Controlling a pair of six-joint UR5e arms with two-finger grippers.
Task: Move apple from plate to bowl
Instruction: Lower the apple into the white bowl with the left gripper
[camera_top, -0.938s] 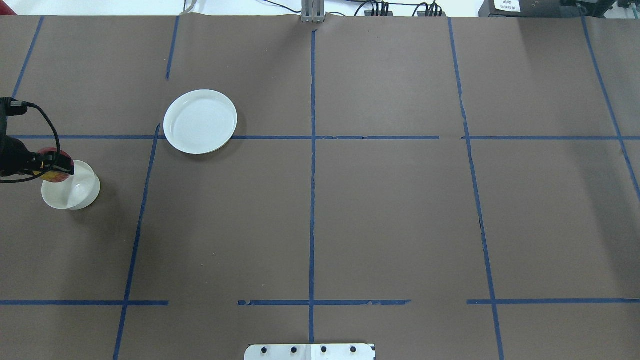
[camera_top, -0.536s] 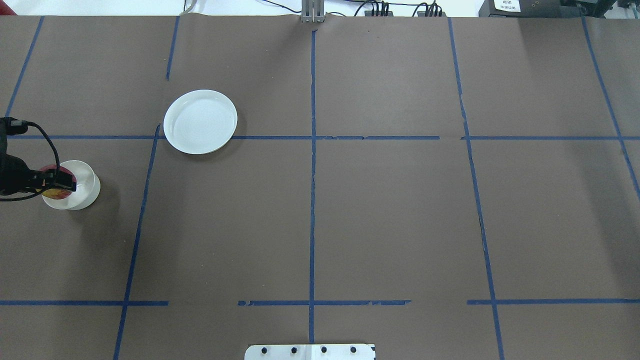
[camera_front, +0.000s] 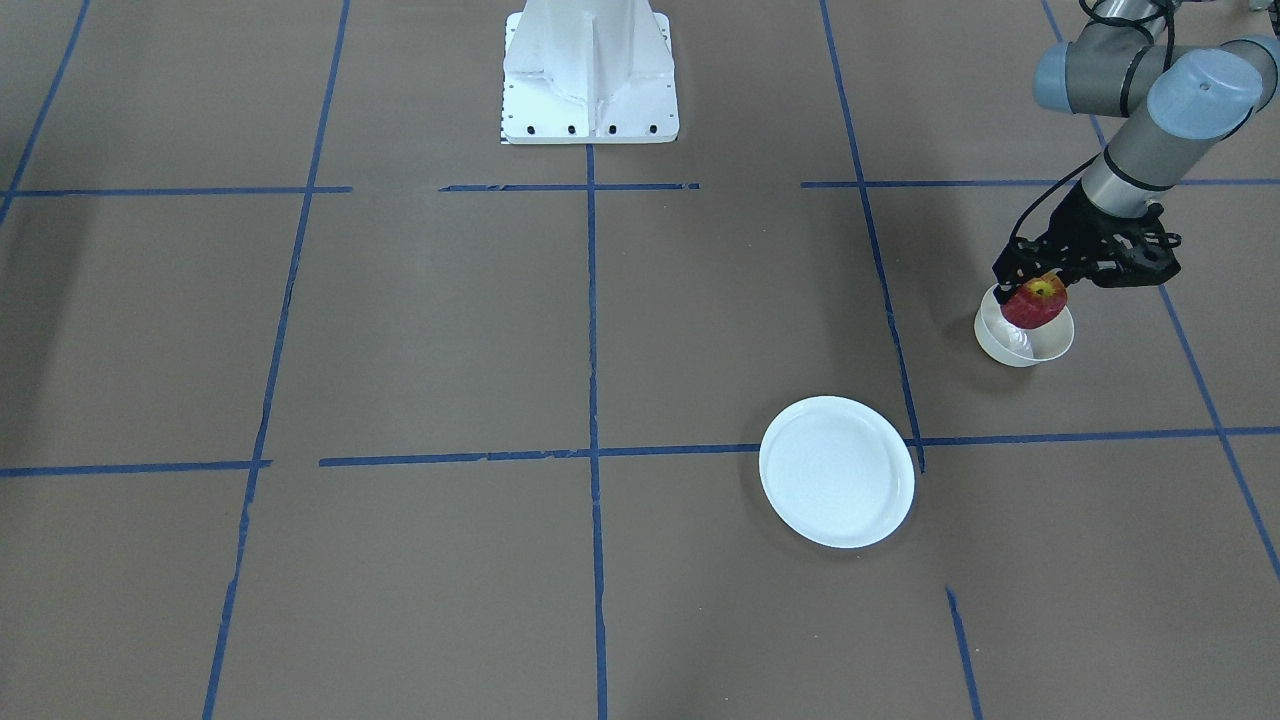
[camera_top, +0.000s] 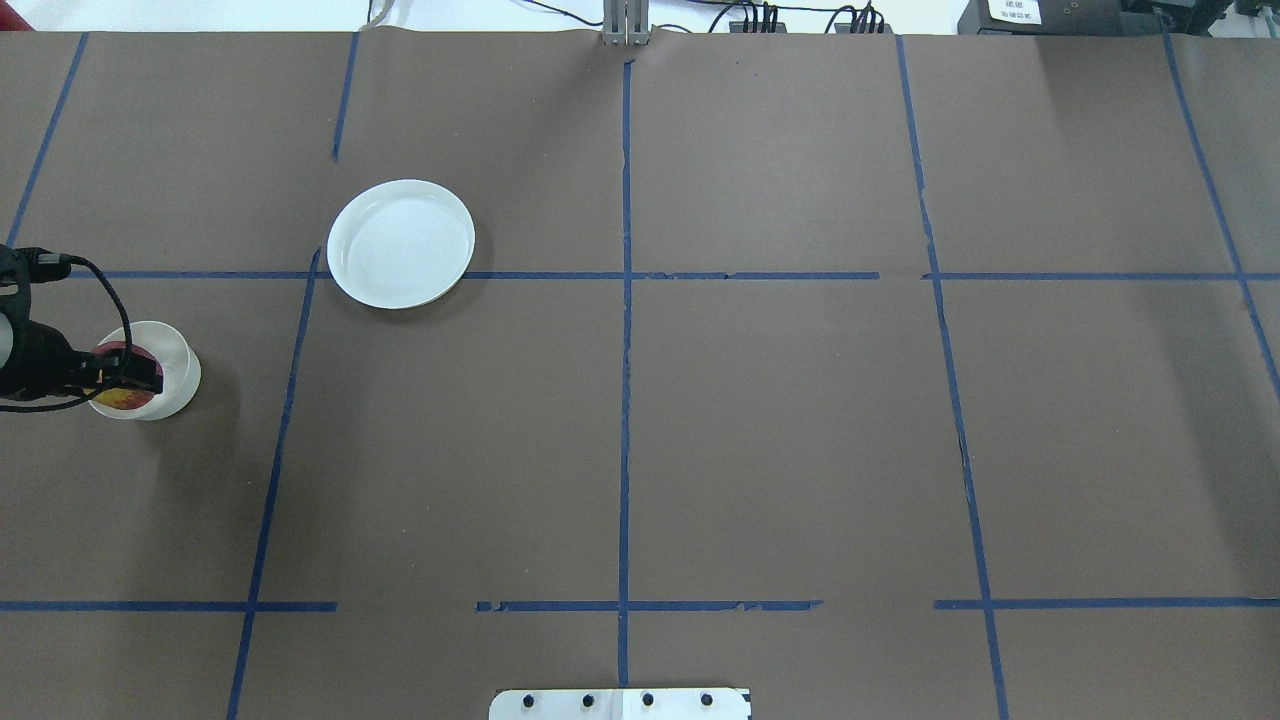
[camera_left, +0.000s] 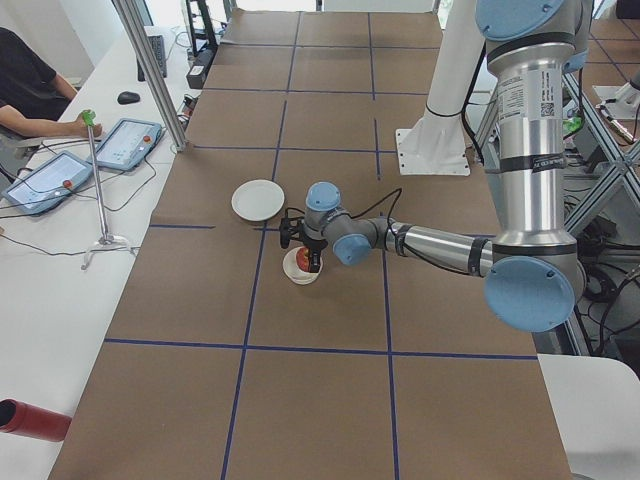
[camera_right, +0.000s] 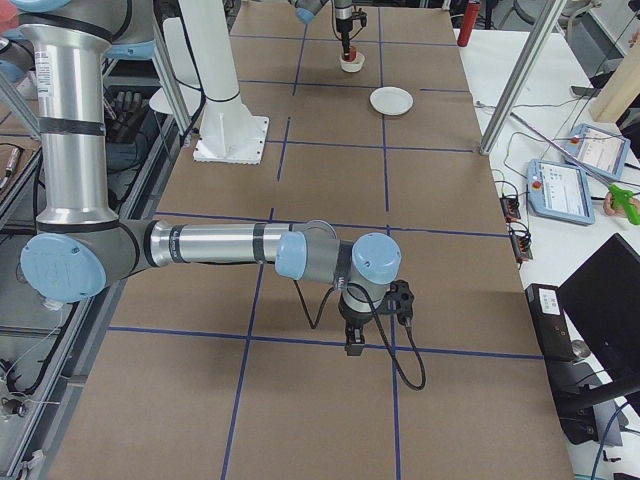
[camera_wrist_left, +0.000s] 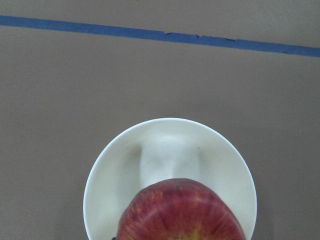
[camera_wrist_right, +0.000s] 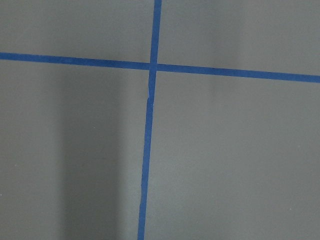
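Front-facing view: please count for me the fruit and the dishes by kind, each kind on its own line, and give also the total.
apple: 1
plate: 1
bowl: 1
Total: 3

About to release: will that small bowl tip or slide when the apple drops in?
Probably neither: the bowl looks light, with nothing bracing it on the smooth paper, but the apple is already low in it. The apple in the left gripper appears nearer one rim, so an edge hit could rock it. Deep walls should contain the apple.
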